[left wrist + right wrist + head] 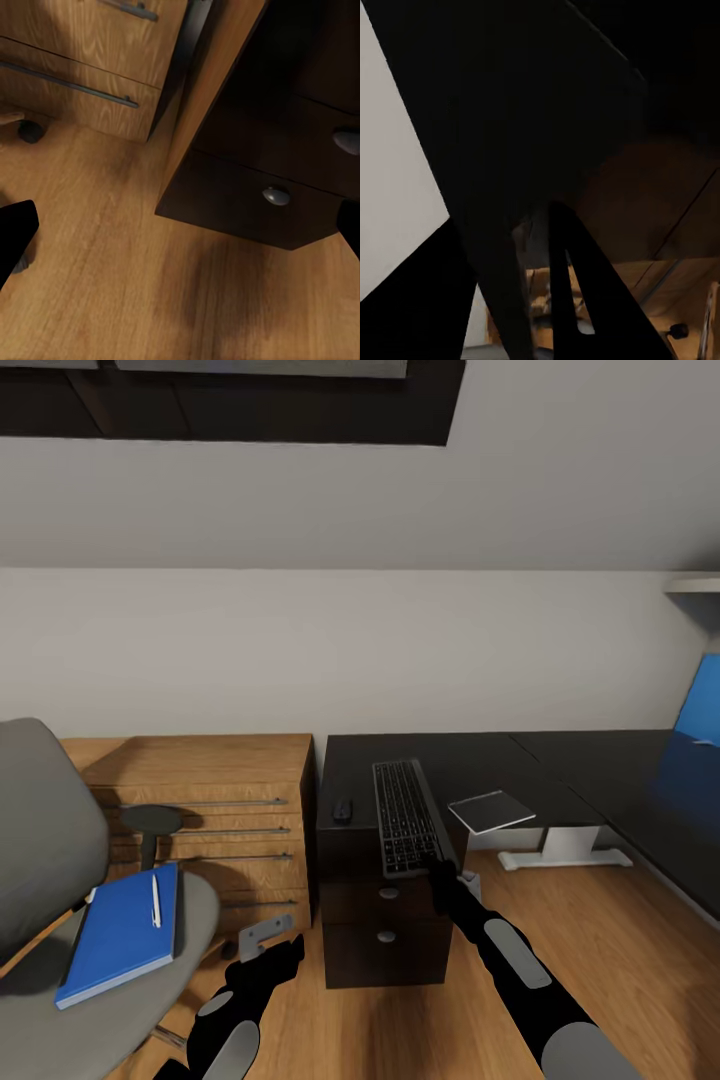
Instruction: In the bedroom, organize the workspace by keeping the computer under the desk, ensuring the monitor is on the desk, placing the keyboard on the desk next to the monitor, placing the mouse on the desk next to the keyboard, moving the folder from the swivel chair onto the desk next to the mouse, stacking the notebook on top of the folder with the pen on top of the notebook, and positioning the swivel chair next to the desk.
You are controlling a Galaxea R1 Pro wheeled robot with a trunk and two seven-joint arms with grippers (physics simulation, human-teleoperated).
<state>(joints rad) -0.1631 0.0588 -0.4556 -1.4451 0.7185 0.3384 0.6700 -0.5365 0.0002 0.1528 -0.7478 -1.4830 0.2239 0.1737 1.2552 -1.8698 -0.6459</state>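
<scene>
At the far left of the head view stands the grey upholstered swivel chair [60,900], its seat carrying a flat blue notebook-like folder [122,935] with a slim white pen [155,900] lying on its cover near the right edge. Whether a separate notebook sits on the folder cannot be told. Behind the chair is a light wooden chest of drawers [215,810] with long metal bar handles.

The left hand [268,950] hangs low over the wooden plank floor [620,940], just beside the chair's seat and in front of the chest; its fingers stand wide apart, with nothing between them. In the left wrist view the two dark fingertips [15,236] sit at opposite edges, looking down at the floor and the dark drawer unit [262,172] with round metal knobs.

Next comes the dark brown counter [480,760], which runs right along the wall. A small black mouse [342,809] rests on its left part, near the long black keyboard [405,817], which juts past the front edge. The right hand [440,868] is at the keyboard's near end; it grips the keyboard. The right wrist view is mostly dark. A grey flat square pad [491,811] lies just beside the keyboard, and a blue monitor screen [698,705] shows at the far right.
</scene>
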